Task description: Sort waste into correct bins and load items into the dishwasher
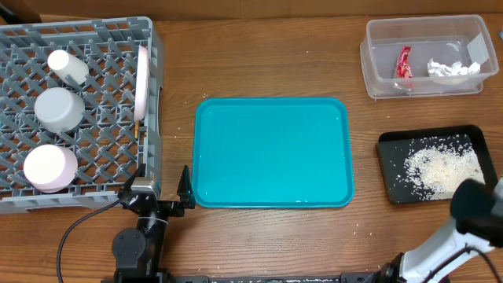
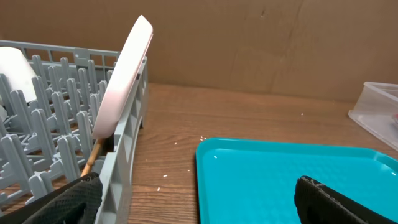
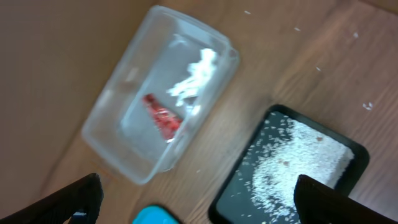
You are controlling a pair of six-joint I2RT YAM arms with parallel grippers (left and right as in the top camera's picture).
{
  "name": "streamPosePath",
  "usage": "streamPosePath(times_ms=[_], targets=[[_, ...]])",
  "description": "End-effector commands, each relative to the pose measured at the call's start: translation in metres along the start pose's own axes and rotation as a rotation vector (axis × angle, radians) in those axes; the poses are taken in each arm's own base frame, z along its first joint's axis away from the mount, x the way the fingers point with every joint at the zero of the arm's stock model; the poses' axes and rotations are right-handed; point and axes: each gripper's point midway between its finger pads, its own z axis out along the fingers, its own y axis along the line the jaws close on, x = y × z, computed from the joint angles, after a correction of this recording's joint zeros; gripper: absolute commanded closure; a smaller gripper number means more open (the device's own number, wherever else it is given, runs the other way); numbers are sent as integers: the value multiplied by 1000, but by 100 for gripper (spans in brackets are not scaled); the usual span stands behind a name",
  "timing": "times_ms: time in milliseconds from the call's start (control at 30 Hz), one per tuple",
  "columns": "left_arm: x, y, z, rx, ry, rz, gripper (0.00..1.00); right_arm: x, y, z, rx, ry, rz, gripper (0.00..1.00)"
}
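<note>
White rice (image 3: 292, 162) just ahead of right end effector (image 3: 198, 186)

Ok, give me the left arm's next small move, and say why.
Probably draw the left gripper back from the rack. Its jaws are open and hold nothing. The plate stands on edge just inside the rack wall with a chopstick below it, and the teal tray is bare, so nothing there seems left to load.
</note>
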Motion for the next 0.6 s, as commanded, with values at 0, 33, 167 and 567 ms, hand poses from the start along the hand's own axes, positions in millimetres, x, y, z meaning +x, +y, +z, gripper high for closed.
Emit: streamPosePath(times_ms=[0,33,167,567], targets=[[0,1,0,-8,-5,-3,0,9,12,-91,-145,-154,-31,0],[0,1,0,-9,-5,-3,0,14,14,-106,-171,-173,-42,0],[0,1,0,-9,-5,-3,0,30,17,-169,-280,-284,-78,0],[0,1,0,-9,-5,-3,0,37,-13,-236,-346,-449,-45,0]])
